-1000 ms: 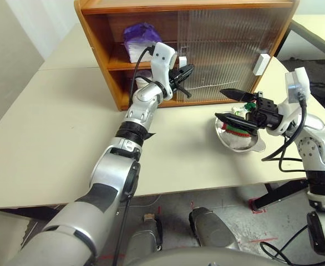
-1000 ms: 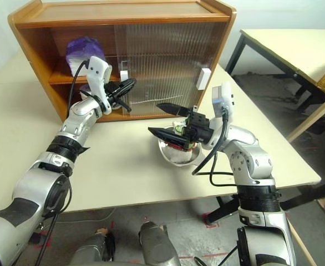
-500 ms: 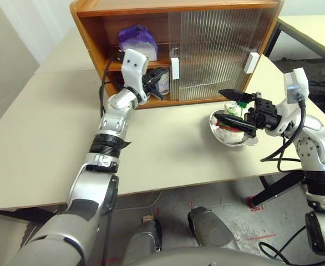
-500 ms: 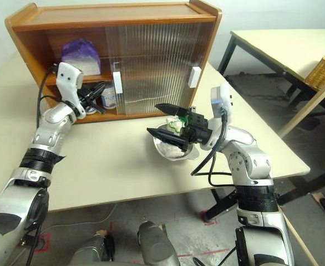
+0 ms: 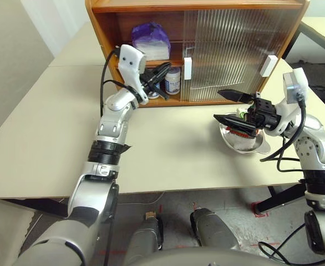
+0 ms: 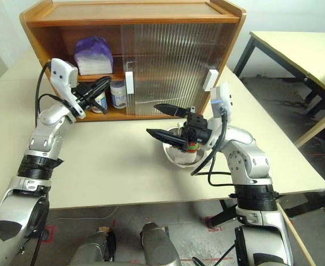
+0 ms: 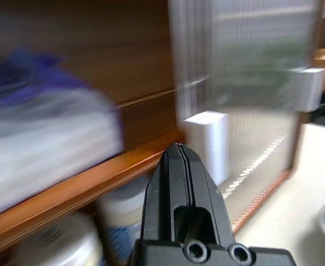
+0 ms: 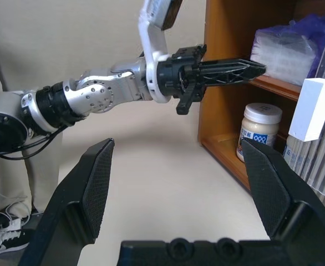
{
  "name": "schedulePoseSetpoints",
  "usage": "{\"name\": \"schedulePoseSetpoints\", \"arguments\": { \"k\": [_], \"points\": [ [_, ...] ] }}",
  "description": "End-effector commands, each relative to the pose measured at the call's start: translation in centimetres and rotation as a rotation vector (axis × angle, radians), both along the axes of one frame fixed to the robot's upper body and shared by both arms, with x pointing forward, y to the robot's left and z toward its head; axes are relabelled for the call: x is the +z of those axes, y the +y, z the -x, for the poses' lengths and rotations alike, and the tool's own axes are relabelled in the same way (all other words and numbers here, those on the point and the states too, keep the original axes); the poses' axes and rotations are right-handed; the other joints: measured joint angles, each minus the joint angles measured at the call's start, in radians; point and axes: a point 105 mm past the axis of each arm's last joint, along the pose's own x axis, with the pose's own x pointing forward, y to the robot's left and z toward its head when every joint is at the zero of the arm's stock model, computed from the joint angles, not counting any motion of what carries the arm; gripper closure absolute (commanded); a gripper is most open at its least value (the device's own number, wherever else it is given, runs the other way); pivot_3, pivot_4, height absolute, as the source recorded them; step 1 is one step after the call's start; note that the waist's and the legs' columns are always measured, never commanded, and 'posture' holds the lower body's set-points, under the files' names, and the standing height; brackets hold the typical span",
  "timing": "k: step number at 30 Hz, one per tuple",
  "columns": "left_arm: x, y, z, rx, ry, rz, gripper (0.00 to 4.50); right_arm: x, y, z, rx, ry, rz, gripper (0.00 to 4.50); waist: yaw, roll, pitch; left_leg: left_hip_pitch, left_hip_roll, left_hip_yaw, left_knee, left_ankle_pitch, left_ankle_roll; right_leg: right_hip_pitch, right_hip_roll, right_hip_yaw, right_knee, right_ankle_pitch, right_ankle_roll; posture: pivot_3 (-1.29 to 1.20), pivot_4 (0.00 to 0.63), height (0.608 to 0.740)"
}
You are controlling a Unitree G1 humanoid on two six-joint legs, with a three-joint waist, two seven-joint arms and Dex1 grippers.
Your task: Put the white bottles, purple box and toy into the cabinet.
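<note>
The cabinet (image 5: 201, 11) stands at the back of the bench (image 5: 51, 144), its left side open and both ribbed doors (image 5: 234, 50) slid toward the right. The purple box (image 5: 150, 41) lies on the shelf in the open part. Below it, on the cabinet floor, stand the two white bottles: one (image 6: 117, 93) just beside the left door's white handle (image 5: 187, 67), the other (image 6: 100, 101) partly hidden behind the left pincer (image 6: 102, 86). That pincer is fully closed with nothing in it, and hangs at the cabinet's open front, level with the shelf edge. The toy (image 5: 242, 128) (white plush, red-and-green scarf) sits in a steel bowl (image 5: 258, 146) on the bench, in front of the closed doors. The right pincer (image 5: 225, 106) hangs over the bowl with its fingers spread wide, one above the other, gripping nothing.
</note>
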Motion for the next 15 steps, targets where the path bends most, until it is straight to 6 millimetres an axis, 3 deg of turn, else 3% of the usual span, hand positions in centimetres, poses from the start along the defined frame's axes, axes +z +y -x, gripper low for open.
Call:
{"name": "schedulePoseSetpoints", "arguments": {
  "k": [1, 9, 15],
  "points": [
    [-0.6, -2.0, 0.4, -0.079, 0.028, -0.015, 4.46, 0.0, 0.2, 0.0, 0.015, 0.006, 0.010, 0.00, 0.003, 0.000, 0.000, 0.000, 0.000, 0.000, 0.000, 0.000, 0.000, 0.000, 0.000, 0.000, 0.000, 0.000, 0.000, -0.32, 0.047, 0.740],
    [-1.0, -6.2, -1.1, -0.151, 0.086, -0.062, 4.46, -0.1, 0.3, 0.1, 0.016, 0.011, 0.011, 0.00, 0.006, 0.000, 0.000, 0.002, 0.000, 0.000, 0.001, -0.001, -0.002, 0.003, -0.002, 0.000, 0.000, 0.000, 0.000, -0.33, 0.057, 0.740],
    [-0.6, -7.0, -3.3, -0.093, 0.111, -0.094, 4.46, -0.1, 0.3, 0.3, 0.009, 0.011, 0.010, 0.00, 0.002, 0.000, 0.000, 0.002, 0.001, 0.000, 0.001, -0.001, -0.002, 0.003, -0.003, 0.001, 0.000, -0.003, 0.006, -0.34, 0.057, 0.740]
  ]
}}
